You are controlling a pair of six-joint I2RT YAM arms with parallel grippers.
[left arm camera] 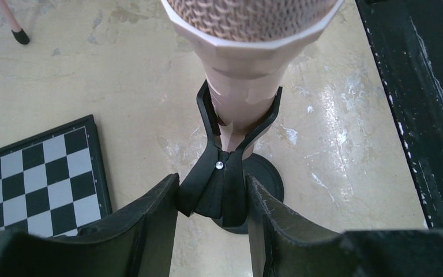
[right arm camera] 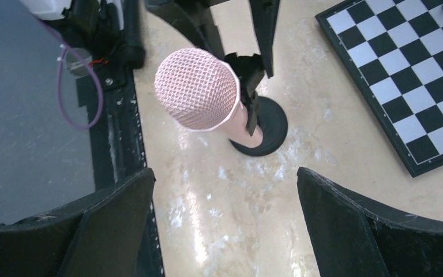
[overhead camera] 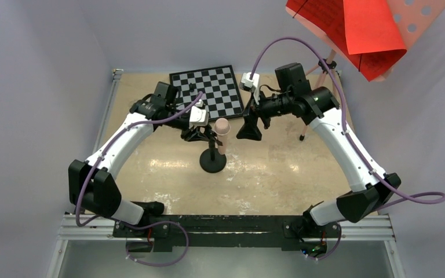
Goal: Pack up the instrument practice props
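The left tool [left arm camera: 212, 193] has its two black fingers half closed against both sides of the clip on a black round-base peg stand [left arm camera: 224, 156]. From overhead its fingertips are hard to make out. The clip cradles a peach tube [left arm camera: 248, 63] with a mesh head, nearly upright, its top cut off in the left wrist view. The stand sits mid-desk [overhead camera: 278, 174]. The right tool [right arm camera: 225, 179] hangs wide open and empty just beside it. A black-and-white chessboard [overhead camera: 208, 90] lies behind. At top right, a pink perforated music stand [overhead camera: 417, 14] and red printed sheets [overhead camera: 365, 35] are cropped by the frame edge.
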